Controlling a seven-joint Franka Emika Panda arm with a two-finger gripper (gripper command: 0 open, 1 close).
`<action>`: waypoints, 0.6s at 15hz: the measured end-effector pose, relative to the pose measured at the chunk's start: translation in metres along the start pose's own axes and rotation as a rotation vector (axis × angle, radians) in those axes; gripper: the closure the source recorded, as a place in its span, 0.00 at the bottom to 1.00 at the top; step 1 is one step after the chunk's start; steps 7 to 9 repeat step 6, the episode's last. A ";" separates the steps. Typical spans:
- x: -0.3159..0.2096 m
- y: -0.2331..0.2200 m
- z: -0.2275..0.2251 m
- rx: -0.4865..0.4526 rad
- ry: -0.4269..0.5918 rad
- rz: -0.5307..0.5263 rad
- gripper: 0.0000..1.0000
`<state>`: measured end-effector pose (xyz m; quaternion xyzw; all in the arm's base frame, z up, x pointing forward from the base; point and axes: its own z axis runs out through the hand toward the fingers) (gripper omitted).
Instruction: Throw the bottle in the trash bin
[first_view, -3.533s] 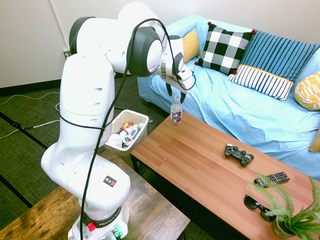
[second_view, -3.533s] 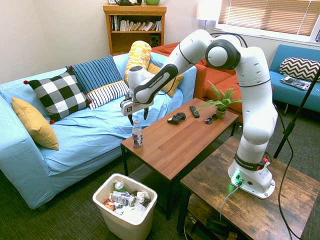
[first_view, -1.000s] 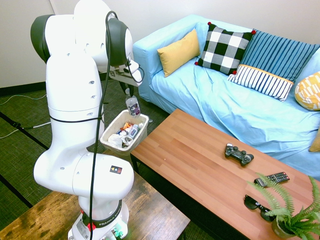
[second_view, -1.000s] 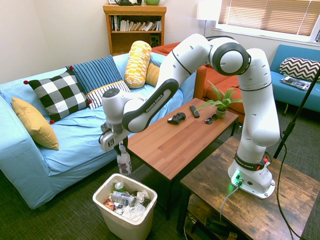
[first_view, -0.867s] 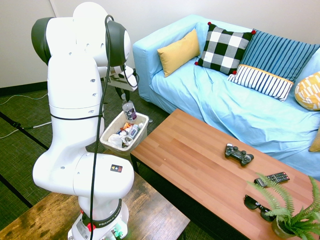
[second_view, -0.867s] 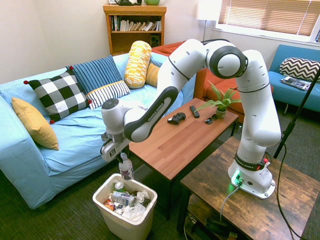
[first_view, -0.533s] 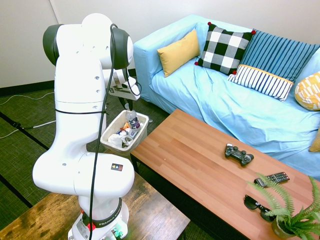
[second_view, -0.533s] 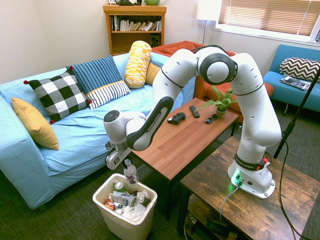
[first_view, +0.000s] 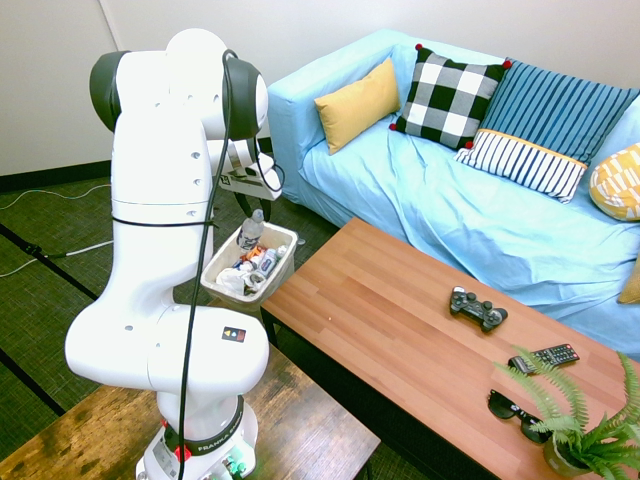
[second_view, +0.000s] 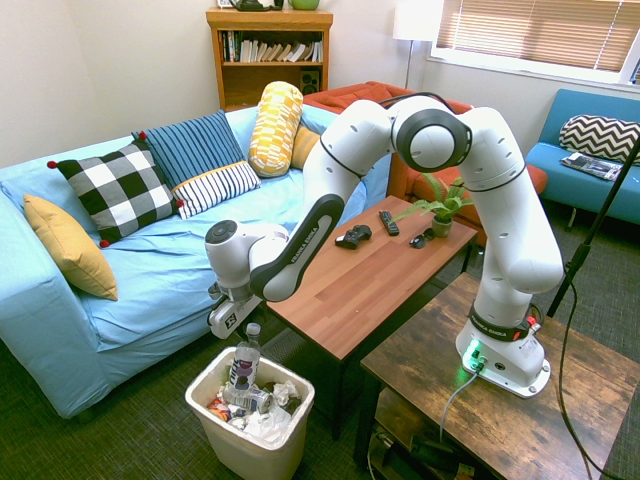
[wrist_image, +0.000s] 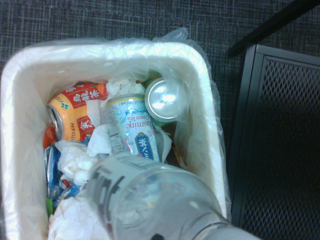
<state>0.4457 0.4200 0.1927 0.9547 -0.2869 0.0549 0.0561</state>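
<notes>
My gripper (second_view: 243, 325) points straight down over the trash bin (second_view: 292, 430), just above its rim. The bottle (second_view: 243, 362) stands upright directly below my gripper, its white cap at my fingertips and its lower half already inside the bin's mouth. Whether my fingers are spread clear of the cap or pinching it, I cannot tell from either outside view.

Seen from the other side, the bottle (first_view: 250, 231) pokes up above the bin (first_view: 281, 271), which sits on the floor beside the near corner of the wooden table (first_view: 400, 340).

From the wrist, the bottle (wrist_image: 150, 200) appears blurred and close, its base toward the bin's contents. Inside the bin (wrist_image: 210, 130) lie an orange can (wrist_image: 75, 107), a pale printed can (wrist_image: 132, 127), a can seen end-on (wrist_image: 166, 99) and crumpled white tissue (wrist_image: 75, 162).
</notes>
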 end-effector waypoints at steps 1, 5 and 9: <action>0.001 0.000 0.000 0.001 -0.001 0.001 0.00; -0.002 0.000 0.001 -0.001 -0.002 -0.004 0.00; -0.003 -0.001 0.001 -0.001 -0.002 -0.007 0.00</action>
